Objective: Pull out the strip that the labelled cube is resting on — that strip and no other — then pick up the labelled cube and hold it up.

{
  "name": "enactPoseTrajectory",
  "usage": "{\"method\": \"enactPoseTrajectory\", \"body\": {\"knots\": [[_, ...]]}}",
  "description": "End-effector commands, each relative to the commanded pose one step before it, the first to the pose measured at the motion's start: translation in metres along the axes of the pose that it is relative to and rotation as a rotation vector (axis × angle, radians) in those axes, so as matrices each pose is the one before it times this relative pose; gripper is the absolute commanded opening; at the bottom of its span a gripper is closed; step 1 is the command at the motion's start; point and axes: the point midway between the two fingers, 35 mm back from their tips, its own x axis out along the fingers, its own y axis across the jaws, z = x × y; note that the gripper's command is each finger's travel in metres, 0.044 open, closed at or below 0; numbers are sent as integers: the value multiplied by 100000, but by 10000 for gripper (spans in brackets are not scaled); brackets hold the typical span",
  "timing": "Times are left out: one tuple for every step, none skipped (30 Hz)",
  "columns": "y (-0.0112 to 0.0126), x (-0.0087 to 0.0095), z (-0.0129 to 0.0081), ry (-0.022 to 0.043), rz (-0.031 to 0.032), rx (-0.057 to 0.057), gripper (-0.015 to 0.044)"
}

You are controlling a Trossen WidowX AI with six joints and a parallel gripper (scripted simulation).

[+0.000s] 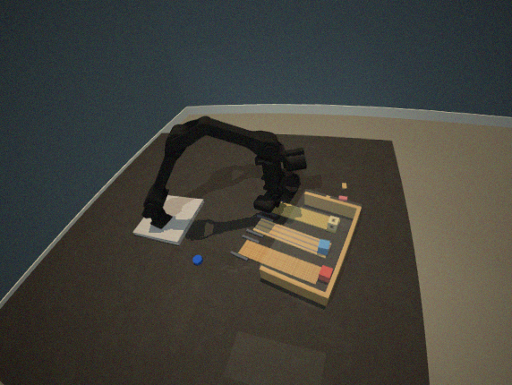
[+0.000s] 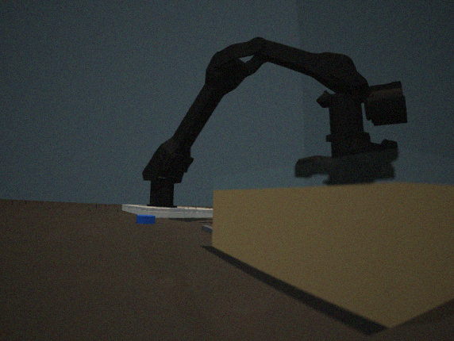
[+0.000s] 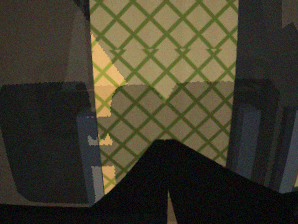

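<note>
The labelled cube (image 1: 333, 223), pale with a dark mark on it, rests on the far end of a yellow strip (image 1: 305, 215) (image 3: 165, 30) with a green lattice pattern. A blue cube (image 1: 324, 246) rests on a striped strip (image 1: 286, 235), and a red cube (image 1: 325, 273) on an orange strip (image 1: 281, 261). My gripper (image 1: 278, 200) (image 3: 164, 149) is shut, over the near end of the lattice strip. In the wrist view the strip runs beneath the fingers. In the exterior view the fingertips are hidden behind the wooden wall; contact with the strip cannot be told.
A wooden wall (image 1: 344, 253) (image 2: 317, 238) surrounds the cubes on three sides. A faint see-through panel appears above it. Dark bars (image 1: 239, 255) lie beside the strips' near ends. A blue disc (image 1: 197, 260) (image 2: 145, 219) lies near the white base plate (image 1: 190, 219). Small pieces lie behind the wall.
</note>
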Motion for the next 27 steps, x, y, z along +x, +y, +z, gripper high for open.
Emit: {"method": "enactPoseTrajectory", "body": {"knots": [[-15, 365, -1066, 1340, -813, -16, 0], [-1, 9, -165, 15, 0, 0, 0], [0, 9, -164, 15, 0, 0, 0], [-1, 9, -164, 15, 0, 0, 0], [0, 9, -162, 15, 0, 0, 0], [-1, 9, -163, 15, 0, 0, 0], [0, 8, -161, 15, 0, 0, 0], [-1, 9, -161, 15, 0, 0, 0], [0, 8, -159, 15, 0, 0, 0], [0, 9, -160, 15, 0, 0, 0], [1, 8, -158, 15, 0, 0, 0], [0, 9, -159, 15, 0, 0, 0], [1, 8, -157, 15, 0, 0, 0], [0, 9, -157, 15, 0, 0, 0], [1, 8, -155, 14, 0, 0, 0], [0, 9, -156, 15, 0, 0, 0], [1, 8, -154, 14, 0, 0, 0], [0, 9, -155, 14, 0, 0, 0], [1, 8, -152, 14, 0, 0, 0], [0, 8, -154, 14, 0, 0, 0], [1, 8, -151, 14, 0, 0, 0], [0, 8, -152, 14, 0, 0, 0], [1, 8, -149, 14, 0, 0, 0], [0, 8, -151, 14, 0, 0, 0], [1, 8, -148, 14, 0, 0, 0], [0, 8, -150, 14, 0, 0, 0], [1, 8, -146, 14, 0, 0, 0]]}}
